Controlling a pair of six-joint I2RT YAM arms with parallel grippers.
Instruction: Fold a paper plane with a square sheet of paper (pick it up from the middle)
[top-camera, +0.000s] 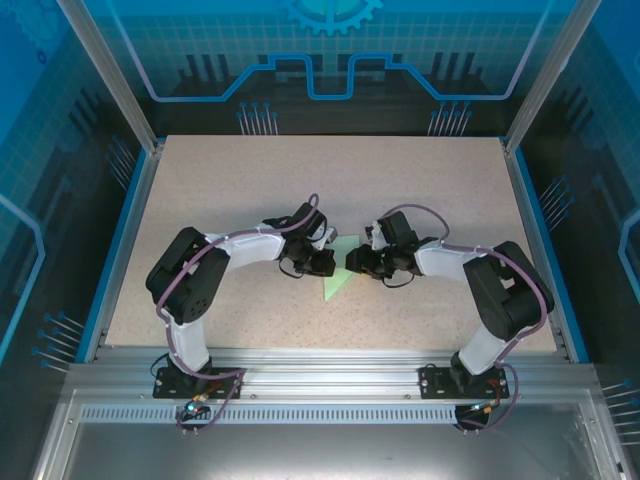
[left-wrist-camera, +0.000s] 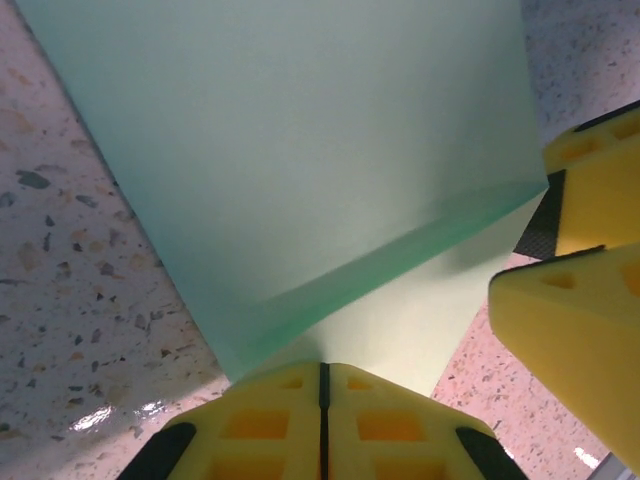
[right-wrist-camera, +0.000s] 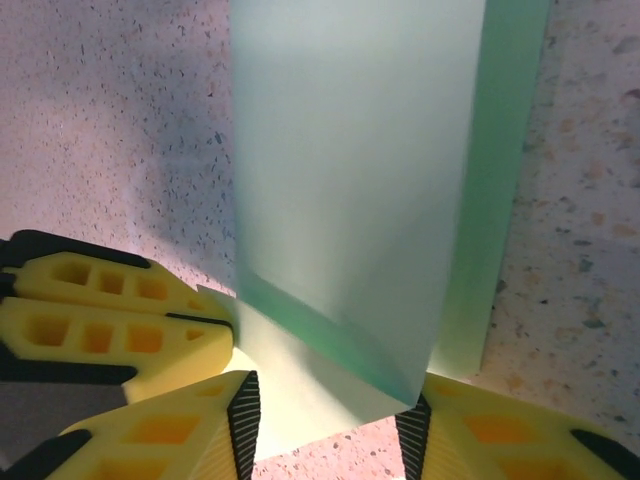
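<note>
Mint square sheet of paper (top-camera: 338, 275), part-folded, sits mid-table (top-camera: 400, 180) btwn both grippers. L gripper (left-wrist-camera: 322, 400) on its left side, fingers together, clamped on paper edge. R gripper (right-wrist-camera: 328, 420) on its right side, fingers apart, straddling paper corner.

Bright, even overhead light w/ soft shadows; wrist cams soft-focus up close, small glare on tabletop (left-wrist-camera: 100, 415).

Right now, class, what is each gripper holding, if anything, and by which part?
The left gripper, shut, pinches the part-folded sheet of paper at the edge on its side. The right gripper stands open astride the opposite edge, apparently not clamping it.
</note>
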